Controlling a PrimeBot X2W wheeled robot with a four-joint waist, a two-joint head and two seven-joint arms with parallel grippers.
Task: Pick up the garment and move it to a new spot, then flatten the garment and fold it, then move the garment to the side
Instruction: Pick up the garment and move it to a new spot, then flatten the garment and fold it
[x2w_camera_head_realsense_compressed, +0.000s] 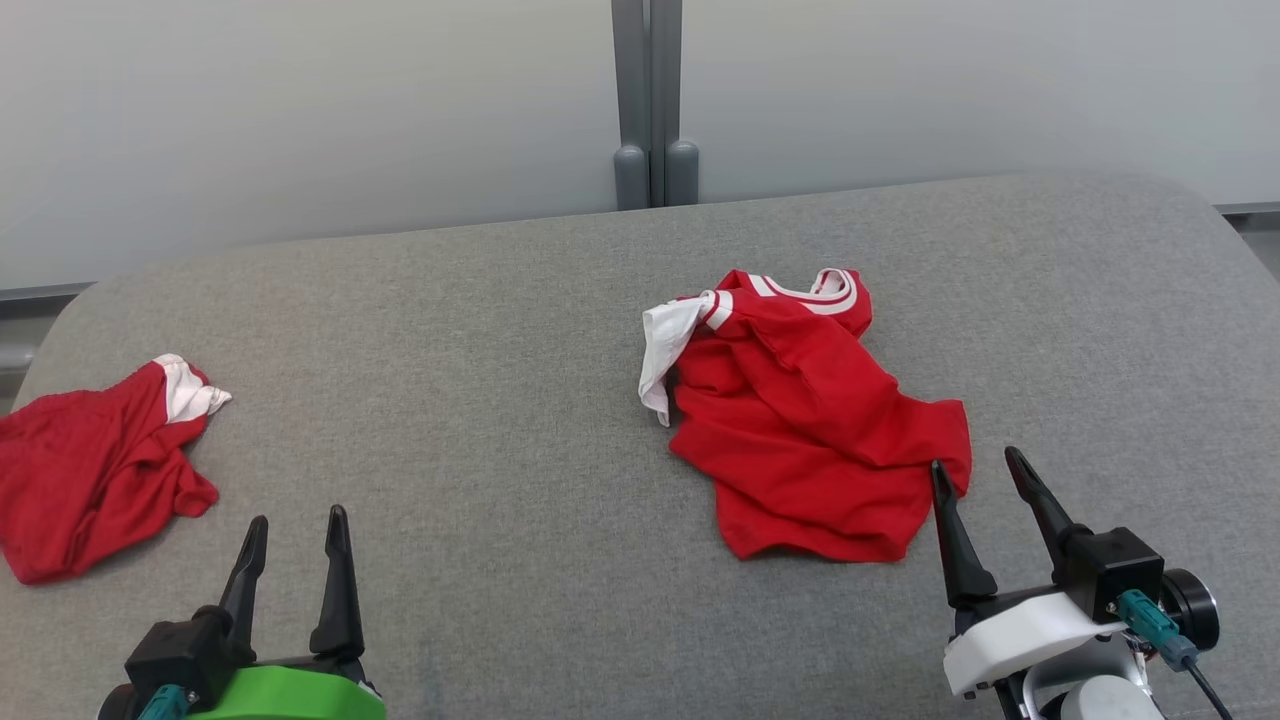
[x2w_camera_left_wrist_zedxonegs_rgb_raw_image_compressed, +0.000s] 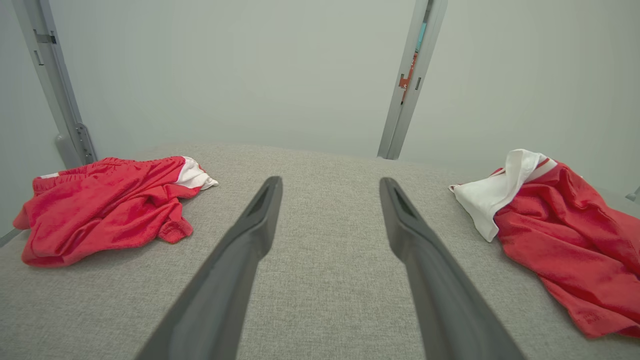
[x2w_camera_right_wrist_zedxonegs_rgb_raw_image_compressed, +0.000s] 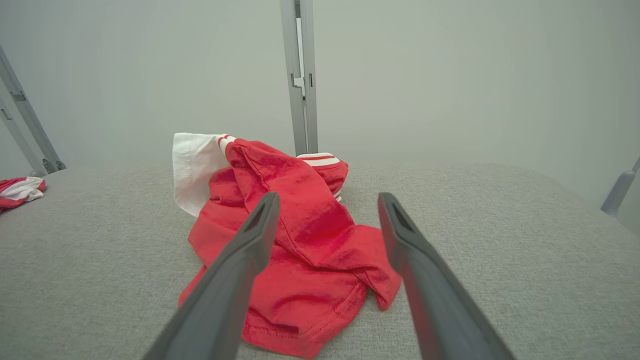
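Observation:
A crumpled red garment (x2w_camera_head_realsense_compressed: 810, 420) with a white sleeve and white-striped collar lies right of centre on the grey padded surface (x2w_camera_head_realsense_compressed: 480, 380). From the right wrist it shows as a heap (x2w_camera_right_wrist_zedxonegs_rgb_raw_image_compressed: 305, 245) just ahead of the fingers. My right gripper (x2w_camera_head_realsense_compressed: 978, 468) hovers open at the garment's near right corner, holding nothing. The left gripper (x2w_camera_head_realsense_compressed: 298, 528) is open too, over bare fabric at the lower left; its wrist view has the same garment (x2w_camera_left_wrist_zedxonegs_rgb_raw_image_compressed: 565, 235) off to the right.
A second crumpled red and white garment (x2w_camera_head_realsense_compressed: 90, 460) lies at the surface's left edge, also seen from the left wrist (x2w_camera_left_wrist_zedxonegs_rgb_raw_image_compressed: 105, 205). A grey post (x2w_camera_head_realsense_compressed: 650, 100) stands behind the far edge against a pale wall. The surface's corners are rounded.

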